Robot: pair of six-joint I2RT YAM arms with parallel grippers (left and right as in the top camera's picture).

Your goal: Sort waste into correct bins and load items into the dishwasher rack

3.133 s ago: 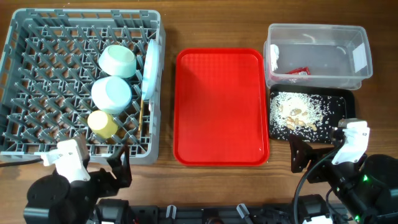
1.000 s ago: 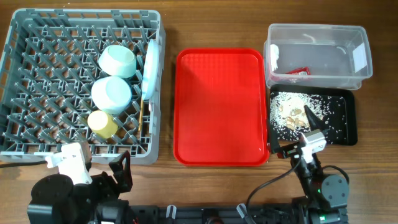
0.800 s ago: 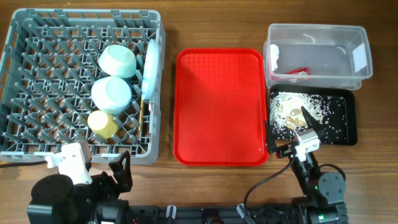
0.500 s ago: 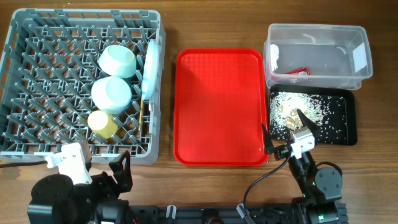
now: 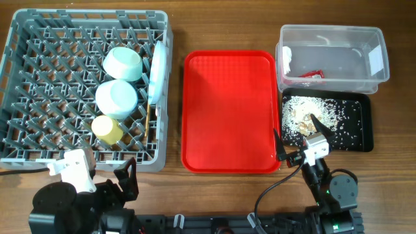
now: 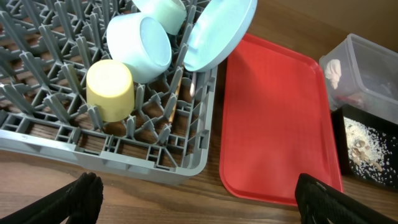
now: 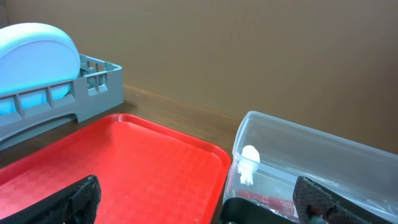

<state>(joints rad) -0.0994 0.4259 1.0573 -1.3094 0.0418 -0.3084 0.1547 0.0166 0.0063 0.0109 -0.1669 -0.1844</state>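
Jaws apart on left gripper point(image 6: 199, 198) near the rack point(image 6: 124, 158) — apart too on right gripper point(image 7: 199, 200), near the red tray point(image 7: 124, 162).

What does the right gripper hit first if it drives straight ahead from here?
Probably the wall behind the table: the right gripper, open, points level, higher than the red tray. One finger lines up with the clear tub beside the tray and could touch that first; height is unclear.
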